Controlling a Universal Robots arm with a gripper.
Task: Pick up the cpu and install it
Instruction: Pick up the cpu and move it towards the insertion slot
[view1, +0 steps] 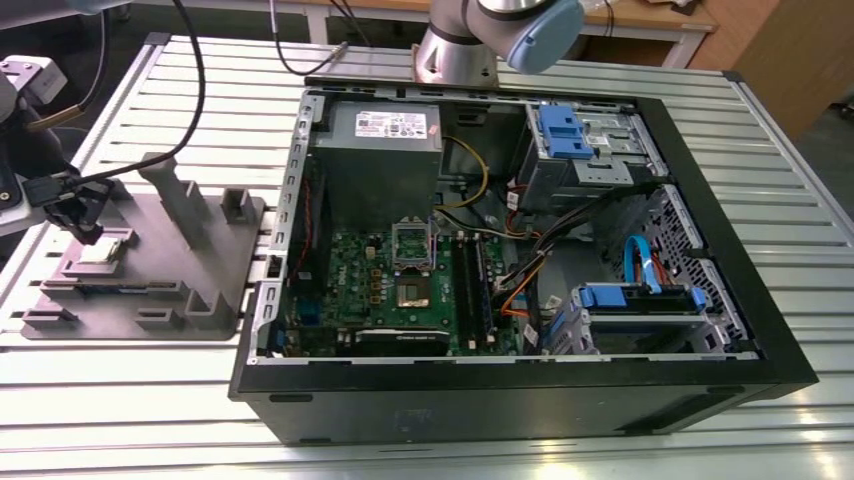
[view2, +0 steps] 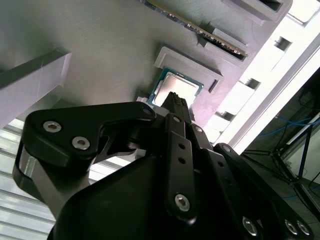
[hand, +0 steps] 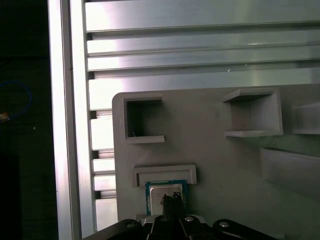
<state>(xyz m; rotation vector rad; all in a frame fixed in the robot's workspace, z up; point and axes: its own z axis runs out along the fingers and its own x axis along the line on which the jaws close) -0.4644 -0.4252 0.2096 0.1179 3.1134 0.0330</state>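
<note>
1. Grey matte fixture (view1: 174, 270), moulded, with upright posts and square pockets, sits on a ribbed aluminium table (view1: 107, 400). It is at the exterior view's left, just beside an open black computer case (view1: 534, 400).
2. Exterior view: the cpu (view1: 107, 252) lies flat in a fixture pocket. The black gripper (view1: 84, 232) hangs directly over it.
3. Exterior view, inside the case: a green board carries a metal-framed socket (view1: 411, 290) with a dark centre. A grey power supply (view1: 384, 150) bears a white label (view1: 391, 125); its print is too small to read.
4. Second wrist view: the cpu (view2: 175, 86) is square, with a pale brushed-silver top and a thin teal rim. It is seated against a raised grey lip.
5. Second wrist view: the black ribbed fingers (view2: 178, 102) are drawn together into 1 narrow tip. No gap is visible and nothing is gripped. The tip sits over the cpu's edge; contact cannot be told.
6. First wrist view: the cpu (hand: 161, 192) rests below a shallow bracket-shaped lip, and the dark fingertip overlaps its lid. Faint marks on the lid are unreadable.
7. First wrist view: 2 open square pockets sit near the fixture's rounded corner, with shiny slatted table beyond.
</note>
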